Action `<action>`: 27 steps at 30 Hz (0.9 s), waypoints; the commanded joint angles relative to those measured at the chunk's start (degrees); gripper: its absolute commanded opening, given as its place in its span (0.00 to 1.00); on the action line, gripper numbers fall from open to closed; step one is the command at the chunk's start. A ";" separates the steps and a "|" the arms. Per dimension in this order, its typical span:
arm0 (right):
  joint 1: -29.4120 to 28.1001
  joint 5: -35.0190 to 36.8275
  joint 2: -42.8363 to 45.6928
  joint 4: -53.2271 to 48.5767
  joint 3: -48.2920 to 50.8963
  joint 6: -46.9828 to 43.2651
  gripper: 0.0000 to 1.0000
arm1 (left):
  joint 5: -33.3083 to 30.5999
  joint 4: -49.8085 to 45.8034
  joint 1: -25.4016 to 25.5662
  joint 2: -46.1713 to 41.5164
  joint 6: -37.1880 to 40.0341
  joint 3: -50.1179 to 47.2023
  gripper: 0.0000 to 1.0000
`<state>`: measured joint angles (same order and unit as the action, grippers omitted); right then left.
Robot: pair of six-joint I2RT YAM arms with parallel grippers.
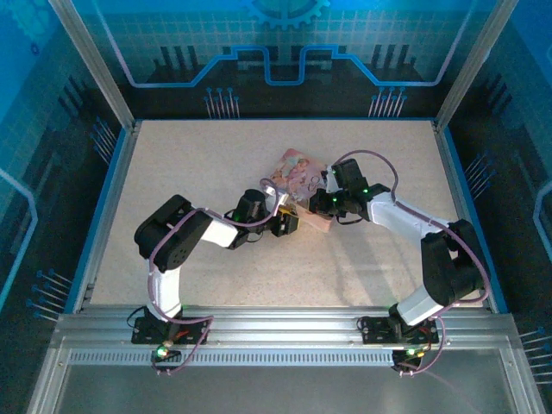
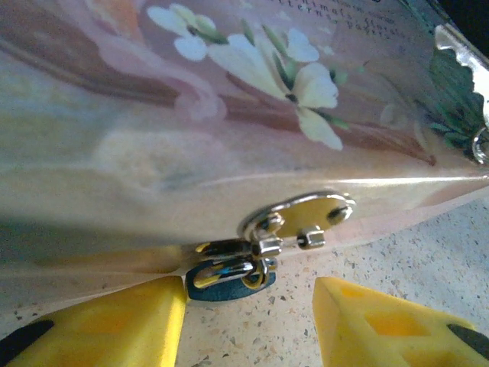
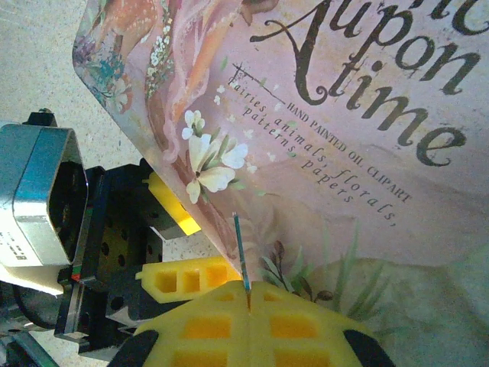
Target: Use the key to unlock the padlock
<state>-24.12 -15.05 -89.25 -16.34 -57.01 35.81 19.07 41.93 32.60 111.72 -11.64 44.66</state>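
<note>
Tin (image 1: 297,172): flat pink rectangle near the middle of the table (image 1: 216,164), lying askew. Lid down; inside hidden. Glossy printed lid with white flowers, foliage and dark script lettering.

Hasp (image 2: 306,218): shiny oval metal plate on the tin's side wall, two small rivets, with a loop below it.

Padlock (image 2: 229,279): hangs from that loop at the base of the side wall. Small dark bluish body against the speckled tabletop, thin silvery shackle through the loop. Cannot tell where the keyhole faces.

Left gripper (image 2: 250,294): jaws apart and low at the tin's side, holding nothing. Yellow ribbed fingers (image 2: 114,321) flank the padlock; the body lies just beside the left-hand one, well clear of the other. Seen from above, this gripper (image 1: 289,222) is at the tin's near edge.

Right gripper (image 3: 248,294): yellow fingers pressed together on the key (image 3: 241,252). Edge-on, the key is a thin dark sliver standing out of the seam over the lid's flower corner. From the left wrist, a silvery toothed edge pokes in over the tin's far corner. From above, this gripper (image 1: 328,204) is over the tin's right side.

In the way: the tin's lid edge lies between key and padlock.
</note>
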 commanded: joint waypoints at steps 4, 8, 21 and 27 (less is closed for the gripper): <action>-0.91 0.55 1.19 -0.54 1.29 0.41 0.00 | -1.19 -1.20 1.23 -0.69 0.83 1.78 0.45; -1.01 0.41 1.60 -0.32 1.47 0.57 0.00 | -1.32 -1.94 1.52 -1.26 0.08 2.14 0.41; -1.11 1.52 6.02 0.69 3.35 -1.38 0.00 | -2.95 -1.59 1.69 -4.86 -4.31 1.66 0.34; -1.11 2.14 5.43 0.62 3.49 -1.41 0.00 | -2.94 -2.54 1.71 -3.73 -5.10 2.86 0.47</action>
<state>-24.49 -13.74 -84.09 -15.86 -53.91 35.33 16.25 38.83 33.93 109.06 -16.23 45.69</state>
